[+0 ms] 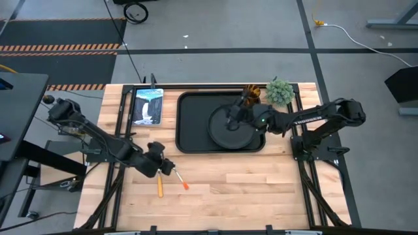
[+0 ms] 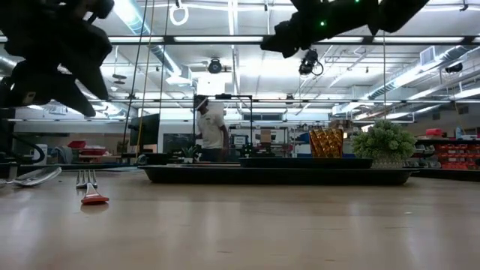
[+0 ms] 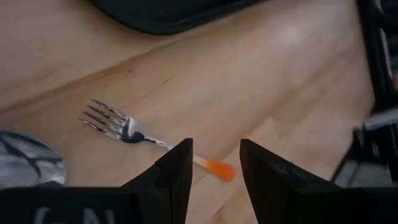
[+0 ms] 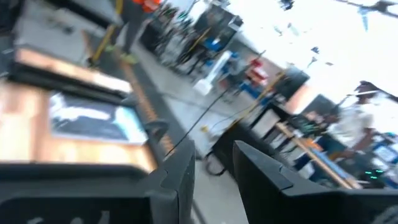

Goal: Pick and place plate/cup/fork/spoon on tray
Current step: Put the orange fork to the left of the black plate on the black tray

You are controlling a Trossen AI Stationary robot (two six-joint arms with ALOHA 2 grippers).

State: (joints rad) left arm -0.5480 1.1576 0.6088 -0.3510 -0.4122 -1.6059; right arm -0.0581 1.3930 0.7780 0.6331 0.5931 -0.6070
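Observation:
The fork (image 3: 124, 129), with silver tines and an orange handle end, lies flat on the wooden table. The spoon (image 3: 25, 160) lies beside it; both also show in the high view, the fork (image 1: 182, 181) and the spoon (image 1: 160, 187). My left gripper (image 3: 216, 146) is open and hovers above the fork's handle, clear of the table. The round black plate (image 1: 230, 130) lies in the black tray (image 1: 192, 124). My right gripper (image 1: 231, 119) is open and empty, raised above the plate. The amber cup (image 1: 252, 93) stands at the tray's far right corner.
A fuzzy green plant ball (image 1: 279, 91) stands next to the cup at the far right. A blue-white card (image 1: 148, 106) lies left of the tray. A person (image 2: 212, 129) stands in the room beyond the table. Bare wood lies along the near edge.

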